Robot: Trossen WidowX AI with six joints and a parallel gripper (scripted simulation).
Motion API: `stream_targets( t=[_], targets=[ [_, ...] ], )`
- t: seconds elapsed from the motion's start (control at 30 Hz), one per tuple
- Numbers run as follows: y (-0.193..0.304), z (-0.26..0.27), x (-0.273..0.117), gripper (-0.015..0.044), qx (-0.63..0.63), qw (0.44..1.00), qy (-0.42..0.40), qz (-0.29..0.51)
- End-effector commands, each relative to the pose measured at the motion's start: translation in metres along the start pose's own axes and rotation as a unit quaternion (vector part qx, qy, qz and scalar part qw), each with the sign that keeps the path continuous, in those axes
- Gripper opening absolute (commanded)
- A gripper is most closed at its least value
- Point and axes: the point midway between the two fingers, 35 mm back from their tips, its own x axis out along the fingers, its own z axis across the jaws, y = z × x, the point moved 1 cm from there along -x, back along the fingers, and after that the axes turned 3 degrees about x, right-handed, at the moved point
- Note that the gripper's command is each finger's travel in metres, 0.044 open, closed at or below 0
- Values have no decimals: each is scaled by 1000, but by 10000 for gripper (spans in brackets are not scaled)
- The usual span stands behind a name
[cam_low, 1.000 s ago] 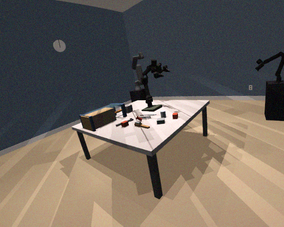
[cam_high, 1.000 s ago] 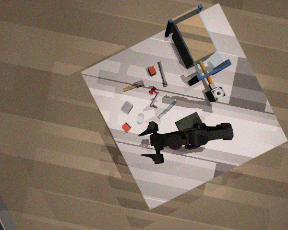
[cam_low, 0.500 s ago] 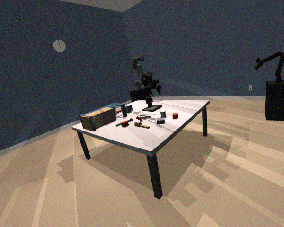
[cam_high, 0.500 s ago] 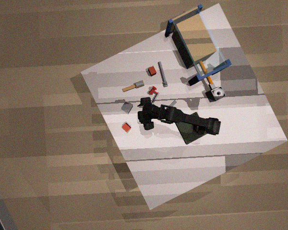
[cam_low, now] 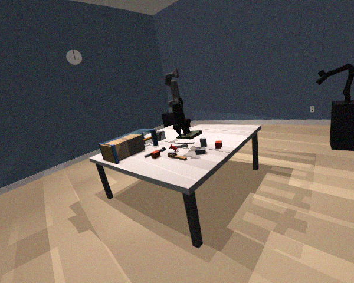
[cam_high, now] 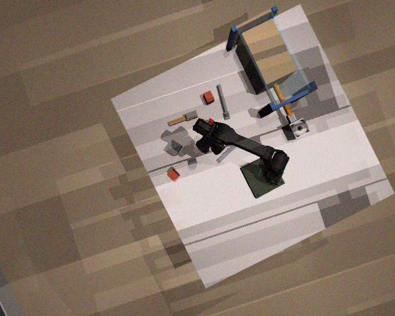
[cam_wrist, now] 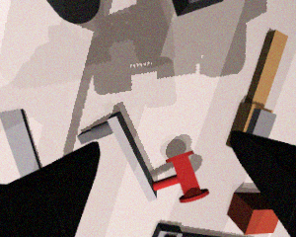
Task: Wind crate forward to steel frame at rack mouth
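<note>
Apparently poised for the handle pickup: tool (cam_high: 209, 137) (cam_low: 183, 131) (cam_wrist: 165, 142) spread wide, nothing between the fingers, aimed down at the counter (cam_high: 224, 217) (cam_low: 171, 170) (cam_wrist: 153, 106). Between and beyond the fingertips in the wrist view, winch crank handle (cam_high: 210, 120) (cam_low: 176, 146) (cam_wrist: 134, 159), lying loose with red spool-shaped grip at one end and short grey leg at the other, probably the square key. Best to line up first, then descend straight, with fingers astride a firm part and room for both tips. Close gently, lift a little, and check for swinging or twisting before carrying; a grip on the red spool might let the crank rotate. Aim to finish with the key pointing down.

Farther out, mind wooden-handled implement (cam_high: 176, 120) (cam_low: 180, 157) (cam_wrist: 270, 64) and red block (cam_high: 209, 97) (cam_low: 155, 154) (cam_wrist: 254, 217) near the finger's path, plus flat grey bar (cam_high: 226, 154) (cam_low: 184, 142) (cam_wrist: 20, 140) on the opposite side. Beyond, hand winch (cam_high: 299, 128) (cam_low: 161, 135) with handle not yet fitted, orange strap (cam_high: 278, 91) (cam_low: 147, 138) leading to crate (cam_high: 269, 51) (cam_low: 125, 147), sitting inside the cubby, short of blue front frame (cam_high: 294, 97) (cam_low: 156, 137).
</note>
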Motion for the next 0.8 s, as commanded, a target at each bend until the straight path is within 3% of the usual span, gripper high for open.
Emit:
stream_targets(
  t=[0.0, 0.43, 0.77],
  targets=[
    [60, 5, 39, 440, -147, 983, -93, 58],
    [63, 6, 42, 440, -155, 981, -99, 60],
    [62, 16, 74, 440, -155, 981, -99, 59]
  ],
)
